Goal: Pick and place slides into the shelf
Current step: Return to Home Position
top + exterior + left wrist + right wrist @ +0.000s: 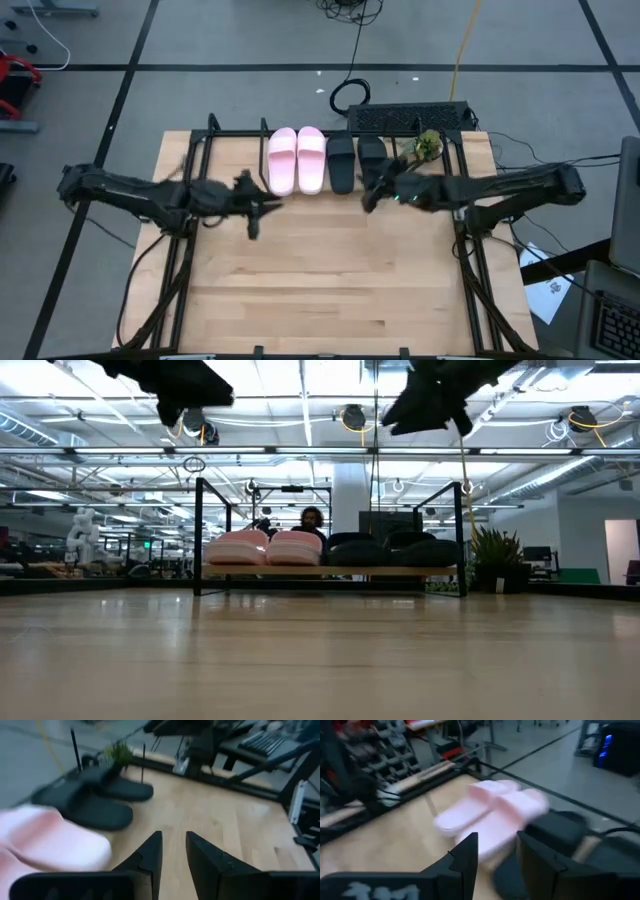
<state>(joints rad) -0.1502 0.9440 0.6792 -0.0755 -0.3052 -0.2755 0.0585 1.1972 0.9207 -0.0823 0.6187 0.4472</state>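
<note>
Pink slides (297, 158) and black slides (355, 160) sit side by side on the shelf (197, 532) at the worktop's (330, 290) far edge, long axes toward the arms; left end effector (268, 207) and right end effector (368, 196) hover just before them, part-open, empty, right nearer black.

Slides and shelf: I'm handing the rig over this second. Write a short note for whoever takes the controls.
Left gripper: open, empty, raised above the table in front of the shelf's left half.
Right gripper: open, empty, raised just in front of the black slides.
Things: all four slides sit side by side on the shelf board, pink slides on the left, black slides on the right.
Done: every slide is placed.
Left: nothing to pick; only bring both arms back to their rest pose.
</note>
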